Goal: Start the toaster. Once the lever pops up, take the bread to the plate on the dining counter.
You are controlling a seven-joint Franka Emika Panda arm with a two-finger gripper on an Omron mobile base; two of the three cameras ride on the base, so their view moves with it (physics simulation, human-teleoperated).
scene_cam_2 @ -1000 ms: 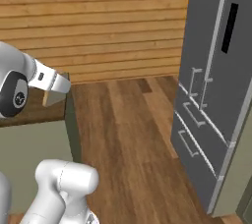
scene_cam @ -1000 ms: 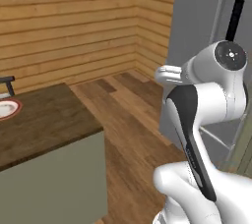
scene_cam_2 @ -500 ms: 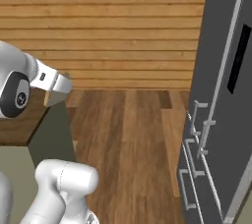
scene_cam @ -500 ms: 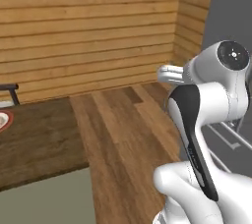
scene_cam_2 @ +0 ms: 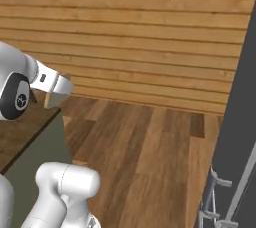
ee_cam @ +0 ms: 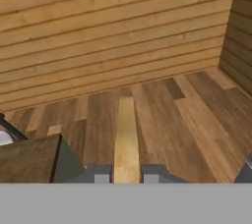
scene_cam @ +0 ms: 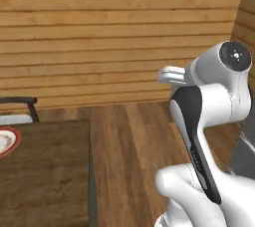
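Bread in my claw, beside the counter end
My gripper (ee_cam: 126,174) clamps the bread (ee_cam: 126,139); open floor (scene_cam: 134,146) right of the dining counter (scene_cam: 45,176) edge.

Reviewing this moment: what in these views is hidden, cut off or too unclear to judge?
- Round red-rimmed plate: left base view, mostly cut off by the left edge.
- Thin light-tan slice of bread: hand view, seen edge-on between the end effector fingertips; its faces cannot be judged.
- Dark-brown wooden dining counter: left base view, cut by the left and bottom edges.
- Dark chair: left base view, lower part behind the counter.
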